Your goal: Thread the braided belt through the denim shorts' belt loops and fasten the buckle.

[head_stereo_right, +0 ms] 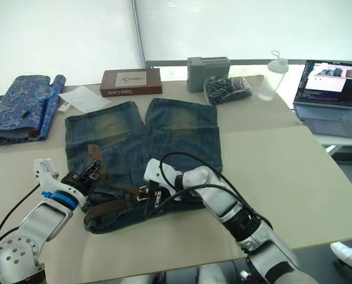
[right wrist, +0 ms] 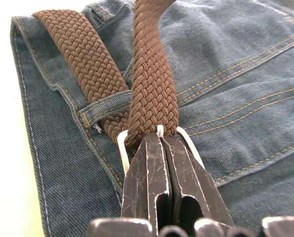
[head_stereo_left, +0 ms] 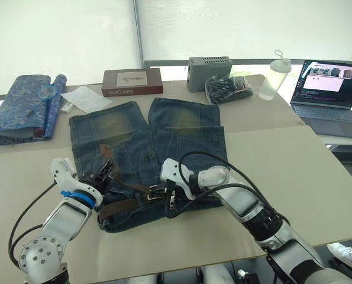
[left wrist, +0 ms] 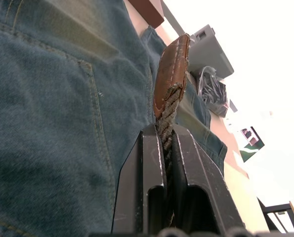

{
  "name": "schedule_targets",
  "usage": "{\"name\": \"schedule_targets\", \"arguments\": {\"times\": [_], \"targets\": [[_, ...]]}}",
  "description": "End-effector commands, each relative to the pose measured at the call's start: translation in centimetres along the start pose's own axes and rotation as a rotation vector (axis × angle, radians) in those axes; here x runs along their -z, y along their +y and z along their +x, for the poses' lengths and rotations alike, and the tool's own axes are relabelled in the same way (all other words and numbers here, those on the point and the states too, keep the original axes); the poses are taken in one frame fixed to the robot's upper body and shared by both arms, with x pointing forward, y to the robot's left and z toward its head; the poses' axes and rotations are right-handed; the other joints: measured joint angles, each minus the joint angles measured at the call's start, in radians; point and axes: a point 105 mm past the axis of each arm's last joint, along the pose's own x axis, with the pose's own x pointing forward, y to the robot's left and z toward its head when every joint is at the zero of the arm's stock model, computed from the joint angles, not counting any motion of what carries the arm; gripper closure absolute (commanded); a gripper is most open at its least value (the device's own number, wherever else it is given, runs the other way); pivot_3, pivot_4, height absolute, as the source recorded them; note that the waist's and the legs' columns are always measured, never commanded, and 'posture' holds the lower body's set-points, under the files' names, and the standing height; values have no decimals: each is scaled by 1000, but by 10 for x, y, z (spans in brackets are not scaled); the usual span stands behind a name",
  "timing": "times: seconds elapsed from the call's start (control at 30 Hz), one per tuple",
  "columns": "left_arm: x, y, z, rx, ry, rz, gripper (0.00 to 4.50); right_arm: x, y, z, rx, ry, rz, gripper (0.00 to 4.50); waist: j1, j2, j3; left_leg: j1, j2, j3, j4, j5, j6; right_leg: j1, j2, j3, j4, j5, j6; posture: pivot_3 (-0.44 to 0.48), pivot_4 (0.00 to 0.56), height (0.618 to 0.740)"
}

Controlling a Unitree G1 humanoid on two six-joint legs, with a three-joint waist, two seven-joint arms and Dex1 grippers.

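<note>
Left pincer (left wrist: 166, 148) clamped on braided belt (right wrist: 151, 94) near its leather tip, above denim shorts (head_stereo_left: 181, 139) spread on surface (head_stereo_left: 282, 160). Right pincer (right wrist: 161, 143) closed on buckle (right wrist: 123, 153), beside belt loop (right wrist: 105, 107) at waistband.

You see the braided belt (right wrist: 151, 94) threaded through the buckle (right wrist: 123, 150) on the flat denim shorts (head_stereo_left: 164, 142), its tip raised toward 10 o'clock.

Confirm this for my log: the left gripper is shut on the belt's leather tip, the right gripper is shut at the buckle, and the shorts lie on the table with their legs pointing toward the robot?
Not quite. The denim shorts lie with the legs pointing away from the robot and the waistband nearest it, as the left eye view shows. The rest holds: the left gripper is shut on the braided belt near its leather tip, and the right gripper at the buckle.
</note>
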Motion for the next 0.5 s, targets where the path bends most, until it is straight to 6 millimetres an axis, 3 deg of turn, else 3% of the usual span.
{"name": "schedule_targets", "arguments": {"times": [0.03, 0.5], "targets": [[-17, -15, -2, 48, -61, 24, 4500, 4, 4, 4, -22, 7, 12, 4475, -1, 0, 0, 0, 0, 0, 0, 0, 0, 0, 0, 0, 0, 0, 0, 0, 150, 740], [-31, -12, -4, 53, -93, -27, 4500, 26, 8, 7, -41, 65, 46, 4475, -1, 0, 0, 1, 0, 0, -1, 0, 0, 1, 0, 0, 0, 0, 0, 0, 150, 740]]}}
